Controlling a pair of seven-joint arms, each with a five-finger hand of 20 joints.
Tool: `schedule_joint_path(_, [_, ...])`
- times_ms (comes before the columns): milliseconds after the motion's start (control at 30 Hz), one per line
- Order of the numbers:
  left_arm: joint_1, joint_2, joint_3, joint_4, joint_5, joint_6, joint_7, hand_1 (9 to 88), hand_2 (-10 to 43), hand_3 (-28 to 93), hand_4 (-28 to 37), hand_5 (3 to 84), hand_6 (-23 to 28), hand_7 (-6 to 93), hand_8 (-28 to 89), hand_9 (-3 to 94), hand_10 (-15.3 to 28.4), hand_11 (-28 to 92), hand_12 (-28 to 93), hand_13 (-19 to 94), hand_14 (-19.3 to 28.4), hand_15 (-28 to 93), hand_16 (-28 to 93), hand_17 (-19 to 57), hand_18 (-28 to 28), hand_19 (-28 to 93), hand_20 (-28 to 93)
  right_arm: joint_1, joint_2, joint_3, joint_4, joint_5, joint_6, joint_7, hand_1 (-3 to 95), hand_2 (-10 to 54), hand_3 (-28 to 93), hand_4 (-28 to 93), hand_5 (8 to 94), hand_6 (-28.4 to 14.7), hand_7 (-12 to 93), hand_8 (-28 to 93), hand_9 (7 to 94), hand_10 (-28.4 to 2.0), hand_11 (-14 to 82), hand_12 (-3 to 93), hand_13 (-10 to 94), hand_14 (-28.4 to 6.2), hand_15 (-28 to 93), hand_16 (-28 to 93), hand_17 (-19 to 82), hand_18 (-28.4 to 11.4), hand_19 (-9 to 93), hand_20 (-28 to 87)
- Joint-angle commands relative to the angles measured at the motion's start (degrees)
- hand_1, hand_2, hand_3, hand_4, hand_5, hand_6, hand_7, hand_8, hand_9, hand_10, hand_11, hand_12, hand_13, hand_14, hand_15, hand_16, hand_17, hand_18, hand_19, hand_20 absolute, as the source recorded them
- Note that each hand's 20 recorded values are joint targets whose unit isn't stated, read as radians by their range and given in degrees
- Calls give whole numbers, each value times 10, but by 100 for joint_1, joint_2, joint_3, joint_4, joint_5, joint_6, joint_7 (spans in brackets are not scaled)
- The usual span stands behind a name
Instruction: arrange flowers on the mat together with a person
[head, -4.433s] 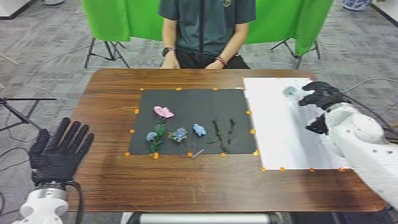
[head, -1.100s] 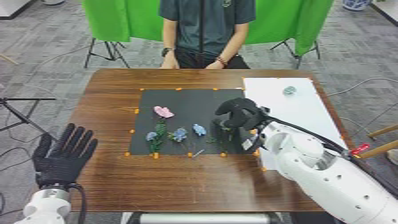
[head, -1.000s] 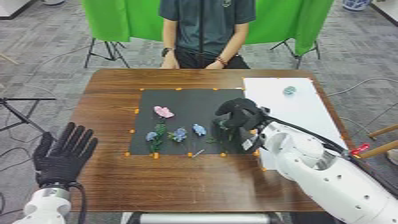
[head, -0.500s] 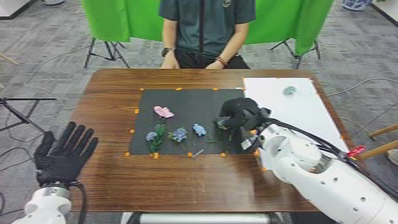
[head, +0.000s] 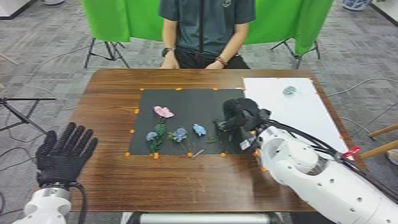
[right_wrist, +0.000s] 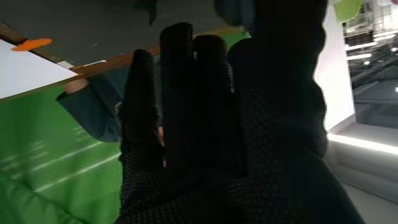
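Note:
In the head view, my right hand (head: 240, 116) is over the right part of the dark mat (head: 191, 100), covering most of the green stems there. A bit of green (head: 213, 141) shows beside it. Its fingers (right_wrist: 182, 100) look fairly straight in the right wrist view, where the same right hand (right_wrist: 213, 195) has nothing clearly held. To its left on the mat lie a pink flower (head: 163, 112), two blue flowers (head: 179, 134) (head: 199, 130) and a bluish flower with green leaves (head: 156, 143). My left hand (head: 59, 162) rests open left of the mat.
A white sheet (head: 282, 107) on the right carries a small pale green flower (head: 290, 90). Orange tabs line both mats. Brown table surface (head: 178, 185) lies in front of the dark mat. A person sits behind the far edge.
My right hand has come from the pale flower on the white sheet across to the dark mat's right side, where it has lately shifted slightly. The left hand is nearly still.

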Motion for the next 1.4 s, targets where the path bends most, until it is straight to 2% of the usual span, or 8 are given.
schedule_joint_path(33, [81,-48,9,-22,-77,98,2,335,49,712,-283,446,76,99,-97,416,127,168,56,306,143,306,-82,-38,121,337,85,-55,17,182,-37,-23,-10,-170,828,-95,-4,-127,603,26,655,95,646,-76,175,199,607,-49,189,293,270,-115,435,337])
schedule_joint_path(267, [83,-67,17,-24,-103,114,9,313,81,717,-283,450,78,100,-98,417,129,169,55,307,146,308,-83,-38,121,339,85,-109,53,316,-118,38,-108,-244,657,-64,390,-279,702,20,510,25,680,-86,150,191,619,-55,199,257,263,-136,472,252])
schedule_joint_path(833, [94,-83,6,-23,-86,65,25,292,104,723,-283,452,78,99,-98,420,131,168,55,308,148,310,-84,-38,121,343,83,-681,92,1158,-646,546,-355,-201,569,29,562,-283,710,6,314,-25,657,-95,130,162,612,-65,195,245,252,-146,468,232])
schedule_joint_path(933, [99,-93,-34,-4,25,-46,-32,292,106,722,-283,451,78,97,-98,420,131,167,54,308,146,306,-86,-39,122,342,83,-1157,-27,1863,-933,1507,-594,-80,569,51,558,-283,692,6,321,-31,650,-94,127,159,609,-66,195,244,250,-145,459,226])
schedule_joint_path(1033, [107,-129,-110,87,411,-376,-177,291,116,714,-283,445,74,89,-97,418,130,157,50,311,130,277,-93,-37,121,335,79,-1710,-457,3101,-1092,4391,-1596,181,550,61,586,-283,679,3,310,-51,631,-93,104,146,591,-72,186,232,250,-141,414,205])
schedule_joint_path(1200, [65,-74,-162,117,461,-606,-74,282,123,706,-283,434,68,79,-97,409,126,142,47,305,120,246,-95,-39,119,318,74,-2325,-727,4001,-1076,7387,-1611,-66,429,121,670,-282,614,-19,183,-92,567,-118,82,112,511,-118,159,171,214,-150,342,181])
schedule_joint_path(1333, [92,-76,-207,93,473,-629,-5,270,128,701,-283,429,67,72,-96,405,125,136,46,301,118,233,-91,-36,115,305,72,-2756,-573,4108,-1169,7750,-1015,-1147,341,131,726,-272,528,-24,147,-130,489,-117,57,94,430,-134,135,147,180,-149,284,148])
schedule_joint_path(1400, [123,-81,-242,25,395,-373,38,264,135,694,-283,428,67,71,-95,403,126,133,46,300,117,230,-89,-35,114,302,73,-2819,-557,4002,-1170,8464,-650,-1626,330,128,736,-271,524,-22,147,-128,468,-109,54,92,410,-129,129,140,180,-134,243,138])
